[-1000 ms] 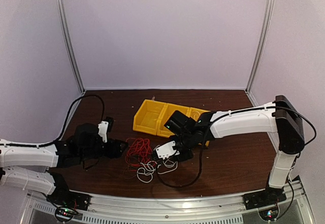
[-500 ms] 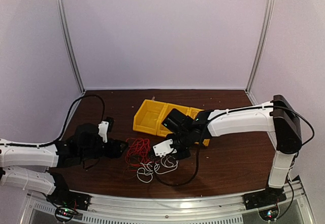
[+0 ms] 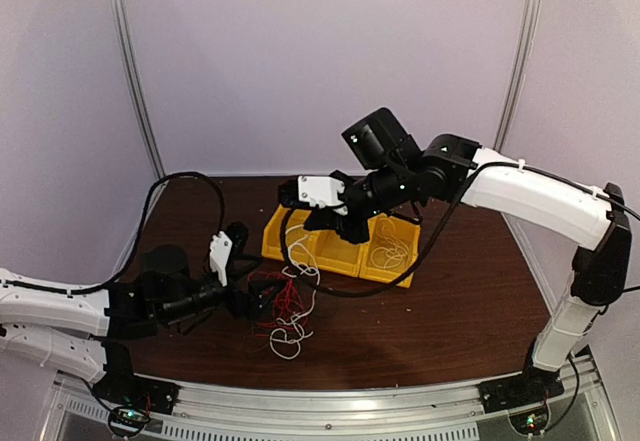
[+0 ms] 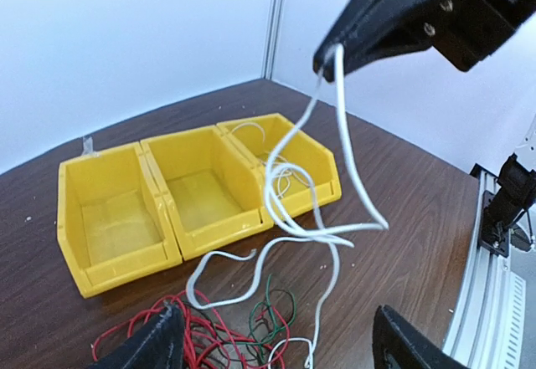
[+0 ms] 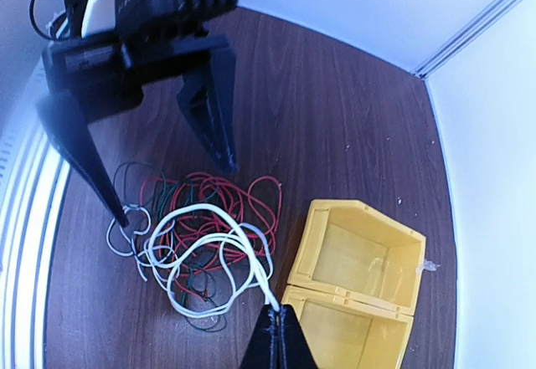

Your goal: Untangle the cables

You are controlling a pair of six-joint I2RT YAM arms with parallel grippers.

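White thin floppy cable (image 4: 342,110) hung from the right gripper (image 4: 329,61). Its jaws were pinched tight on the top end of that cable, with no gap between them. The right gripper was high up in the air. A row of three yellow plastic bins (image 4: 109,273) sat down below, a little to one side of its jaws. From the shut jaws the white cable dropped in long loops. Its low end lay on the dark brown wooden table (image 3: 450,311), mixed into a heap with the other cables.

The left gripper (image 5: 172,187) was down low by the table. Its jaws stood wide apart and held nothing. The heap lay between its two black fingertips and just in front of them. In the heap were a thin red cable (image 4: 209,340) in many loops and a thin dark green cable (image 4: 270,298). The red cable lay close to one left fingertip. The yellow bins stood out past the left jaws, beyond the heap. The end bin farthest from the left jaws had a little curl of white wire (image 4: 251,128) inside it.
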